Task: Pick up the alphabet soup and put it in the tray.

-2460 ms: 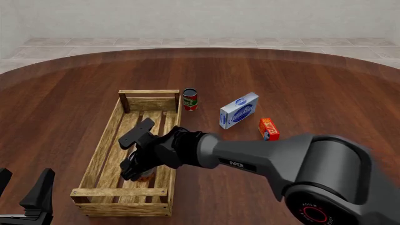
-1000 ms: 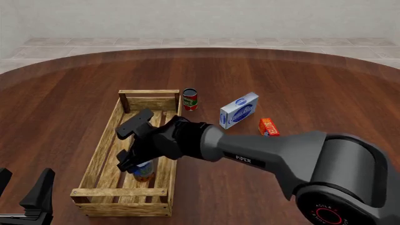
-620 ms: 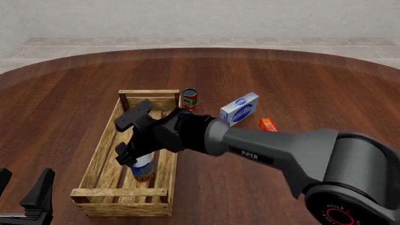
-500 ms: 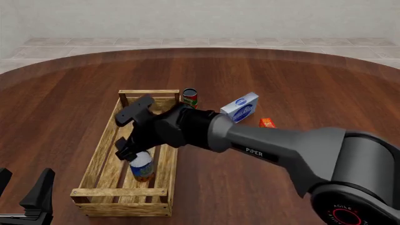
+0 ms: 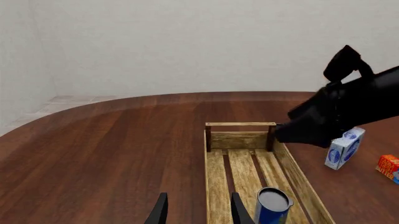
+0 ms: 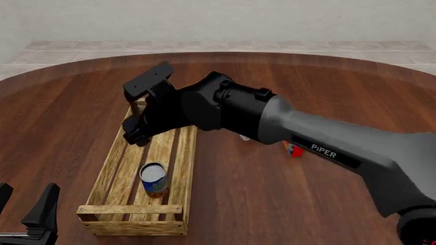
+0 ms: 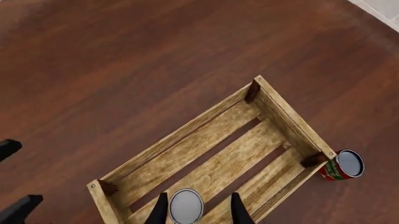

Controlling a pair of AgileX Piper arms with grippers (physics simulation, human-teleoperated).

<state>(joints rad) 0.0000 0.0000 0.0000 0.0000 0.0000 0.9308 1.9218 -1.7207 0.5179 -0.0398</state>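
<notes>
Blue-labelled round soup can [image 6: 154, 179] stands upright in the long light-wood slatted tray [image 6: 113, 163]. I think it's hard and slippery; grab its sides. My right gripper [image 6: 136, 133] is spread, holding nothing.

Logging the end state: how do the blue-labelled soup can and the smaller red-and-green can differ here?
The blue-labelled soup can stands inside the light-wood slatted tray; the red-and-green can stands on the table just outside the tray's far corner. The soup can looks larger. Both are upright, with pale tops, and neither is gripped.
</notes>
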